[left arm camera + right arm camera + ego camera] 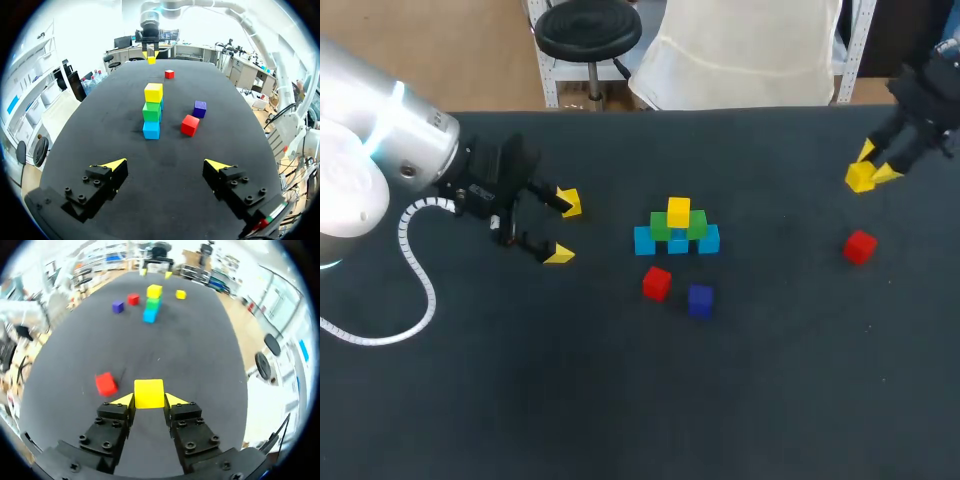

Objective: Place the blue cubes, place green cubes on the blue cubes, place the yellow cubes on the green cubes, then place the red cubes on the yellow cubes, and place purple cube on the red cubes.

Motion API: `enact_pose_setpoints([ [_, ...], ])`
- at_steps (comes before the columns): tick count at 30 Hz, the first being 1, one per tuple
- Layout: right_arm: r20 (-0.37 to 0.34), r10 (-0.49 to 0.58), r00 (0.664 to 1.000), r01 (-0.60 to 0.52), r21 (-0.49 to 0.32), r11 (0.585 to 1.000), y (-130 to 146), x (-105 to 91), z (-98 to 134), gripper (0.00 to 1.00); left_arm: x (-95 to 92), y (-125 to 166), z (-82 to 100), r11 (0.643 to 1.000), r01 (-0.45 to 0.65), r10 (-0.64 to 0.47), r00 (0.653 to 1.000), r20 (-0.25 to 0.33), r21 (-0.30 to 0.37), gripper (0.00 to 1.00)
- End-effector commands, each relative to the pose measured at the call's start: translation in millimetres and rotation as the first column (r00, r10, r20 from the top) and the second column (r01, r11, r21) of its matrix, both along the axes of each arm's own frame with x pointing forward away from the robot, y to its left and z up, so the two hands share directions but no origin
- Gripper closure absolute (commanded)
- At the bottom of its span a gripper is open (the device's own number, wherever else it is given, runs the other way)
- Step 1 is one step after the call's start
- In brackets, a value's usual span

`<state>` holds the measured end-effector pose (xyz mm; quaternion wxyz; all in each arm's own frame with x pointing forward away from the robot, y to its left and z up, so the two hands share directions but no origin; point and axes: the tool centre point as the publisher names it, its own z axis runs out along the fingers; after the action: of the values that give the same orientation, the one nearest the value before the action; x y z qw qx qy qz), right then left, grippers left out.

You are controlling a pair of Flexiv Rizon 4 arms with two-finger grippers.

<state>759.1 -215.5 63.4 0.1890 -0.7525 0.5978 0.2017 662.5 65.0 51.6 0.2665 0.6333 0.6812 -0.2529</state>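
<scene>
- Lower centre: purple cube [700,300] and red cube [657,283] lay loose, unneeded yet.
- Centre: stack [677,232] of blue, green, one yellow.
- Left: left gripper [564,229] spread, empty.
- Upper right: right gripper [876,163] pinched yellow cube [860,178]; we judged it meant for the greens.

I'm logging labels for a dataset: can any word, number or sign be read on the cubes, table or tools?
No text can be read.
The cubes and the table are plain.
A small pale mark on the left tool body: too blurred to read.
</scene>
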Motion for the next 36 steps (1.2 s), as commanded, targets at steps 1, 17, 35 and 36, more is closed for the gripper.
enact_pose_setpoints([
  [1, 0.164, -0.281, 0.946, 0.286, -0.009, 0.958, 21, -15.1, 14, 1.00, -0.9, 1, -0.9, 1.000, 0.001, -0.001, 1.000, 0.005, -0.005, 0.00],
  [17, 0.094, -0.350, 0.932, 0.352, -0.011, 0.936, 111, -27.9, 15, 1.00, -0.9, 1, -0.9, 1.000, 0.001, -0.001, 1.000, 0.005, -0.005, 0.00],
  [35, -0.010, -0.330, 0.944, 0.330, 0.007, 0.944, 168, -45.5, 13, 1.00, -0.9, 1, -0.9, 1.000, 0.001, -0.001, 1.000, 0.005, -0.005, 0.00],
  [36, -0.008, -0.322, 0.947, 0.322, 0.000, 0.947, 171, -46.3, 13, 1.00, -0.9, 1, -0.9, 1.000, 0.001, -0.001, 1.000, 0.005, -0.005, 0.00],
])
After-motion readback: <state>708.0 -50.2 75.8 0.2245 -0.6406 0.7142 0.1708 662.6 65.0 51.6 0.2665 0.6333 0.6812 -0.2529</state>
